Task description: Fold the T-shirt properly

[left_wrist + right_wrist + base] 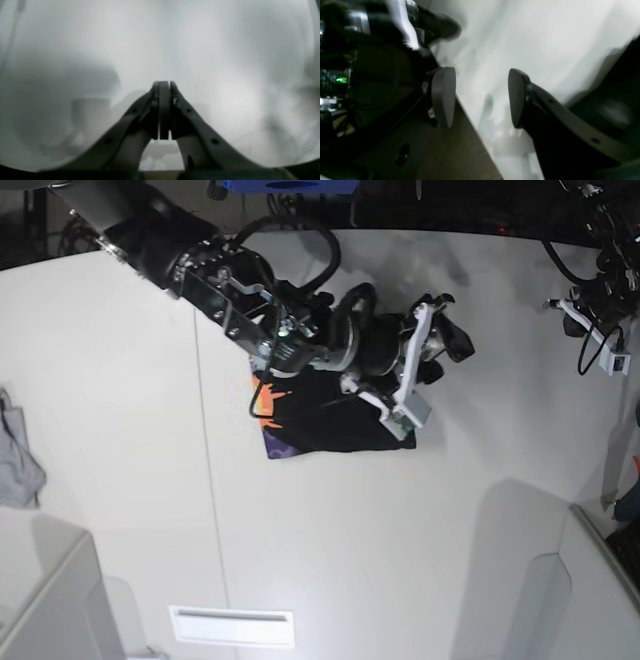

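Lying as a compact folded bundle on the white tabletop [350, 530], the T-shirt [335, 420] sits under the right gripper [440, 345], whose fingers [443, 96] stand apart and empty, apparently just off the fold, while the left gripper [164, 86] keeps its fingers together over bare tabletop, away from the T-shirt.

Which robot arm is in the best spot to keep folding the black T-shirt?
The right arm. Its open pincer hangs just beside the folded T-shirt. The left pincer is shut, with only bare white table around it in its wrist view.

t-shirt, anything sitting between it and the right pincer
Nothing visible does. In the base view the open right pincer hangs just past the folded T-shirt, with only bare table showing around them.
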Robot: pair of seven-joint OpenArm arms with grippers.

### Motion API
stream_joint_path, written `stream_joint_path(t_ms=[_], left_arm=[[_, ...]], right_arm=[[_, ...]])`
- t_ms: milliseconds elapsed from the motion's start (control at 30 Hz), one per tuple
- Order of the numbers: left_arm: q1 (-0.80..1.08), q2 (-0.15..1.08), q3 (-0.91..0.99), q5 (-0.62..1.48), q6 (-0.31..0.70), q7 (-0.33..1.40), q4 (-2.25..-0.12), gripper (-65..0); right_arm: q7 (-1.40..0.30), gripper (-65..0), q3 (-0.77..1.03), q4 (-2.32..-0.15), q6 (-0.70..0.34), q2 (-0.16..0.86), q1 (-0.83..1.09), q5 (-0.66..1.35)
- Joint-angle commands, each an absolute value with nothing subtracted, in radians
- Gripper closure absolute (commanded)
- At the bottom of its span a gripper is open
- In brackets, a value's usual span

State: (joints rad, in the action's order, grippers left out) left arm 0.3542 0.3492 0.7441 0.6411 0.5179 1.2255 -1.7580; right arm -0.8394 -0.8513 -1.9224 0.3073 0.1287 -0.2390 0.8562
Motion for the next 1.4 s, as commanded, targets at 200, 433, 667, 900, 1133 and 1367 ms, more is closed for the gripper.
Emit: stream_joint_path(t_ms=[200, 433, 667, 900, 1133, 1367], left_arm=[[0.404, 0.28, 0.743, 0.656, 0.638, 1.219, -1.902, 0.0], [0.4, 0.176, 0.743, 0.848, 0.665, 1.221, -1.965, -16.1], [0.297, 0.117, 0.687, 0.972, 0.607, 1.221, -1.934, -65.0], [0.177, 0.094, 0.473, 0.926, 0.473, 1.211, -1.802, -65.0], [0.096, 0.045, 0.463, 0.924, 0.441, 1.194, -1.575, -65.0], [0.093, 0.028, 0.323, 0.923, 0.43, 1.069, -1.521, -65.0]], right_arm=[[-0.819, 0.0, -0.573, -1.936, 0.371, 0.219, -0.128, 0.843], [-0.783, 0.0, -0.441, -1.936, 0.371, 0.252, -0.027, 0.842], [-0.768, 0.0, -0.438, -1.936, 0.323, 0.266, -0.008, 0.843], [-0.768, 0.0, -0.438, -1.936, 0.323, 0.271, 0.008, 0.843], [-0.763, 0.0, -0.433, -1.939, 0.323, 0.302, 0.035, 0.843], [-0.762, 0.0, -0.432, -1.94, 0.323, 0.321, 0.044, 0.843]])
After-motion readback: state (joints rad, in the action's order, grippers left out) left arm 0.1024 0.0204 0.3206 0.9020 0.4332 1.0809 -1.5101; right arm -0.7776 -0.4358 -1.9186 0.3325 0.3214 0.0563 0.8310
